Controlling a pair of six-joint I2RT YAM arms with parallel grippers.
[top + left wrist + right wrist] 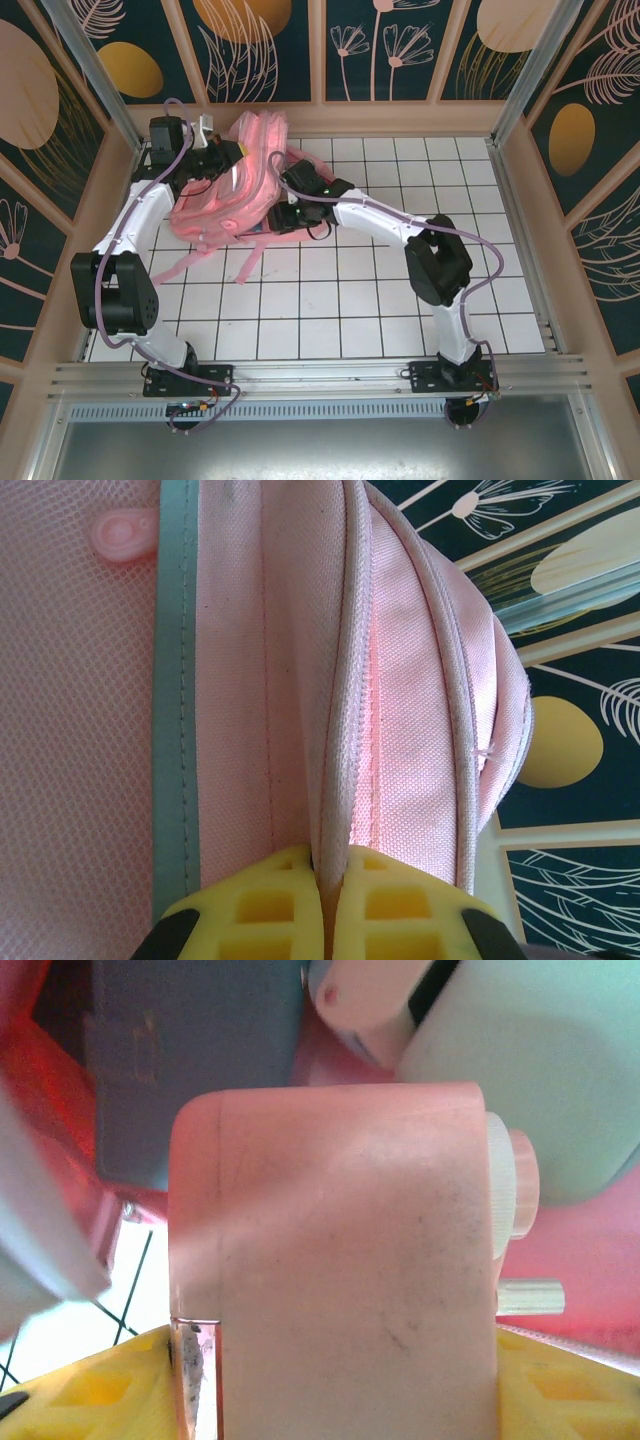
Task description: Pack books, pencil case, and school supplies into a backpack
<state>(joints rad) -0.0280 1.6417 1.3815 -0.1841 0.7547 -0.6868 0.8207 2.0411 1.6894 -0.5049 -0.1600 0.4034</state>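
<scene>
White tiled table [400, 300]; left gripper [325, 905] clamped on backpack [400, 680] seam between its fingers; right gripper [330, 1390] grasps pink box [340, 1230], mint-green case [540, 1070] just beyond it.

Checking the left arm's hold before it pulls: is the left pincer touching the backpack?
Touching. The left wrist view shows the left pincer shut on the backpack, with a piped fabric edge pinched inside it.

The left arm's yellow jaws are closing tight on a piped seam [335, 730] of the pink backpack [410, 680]. A teal trim strip [178, 680] is running along the backpack's mesh panel, with a pink snap [122, 530] sitting just beside it. A dark flower-printed wall [570, 810] is showing beyond the backpack.
</scene>
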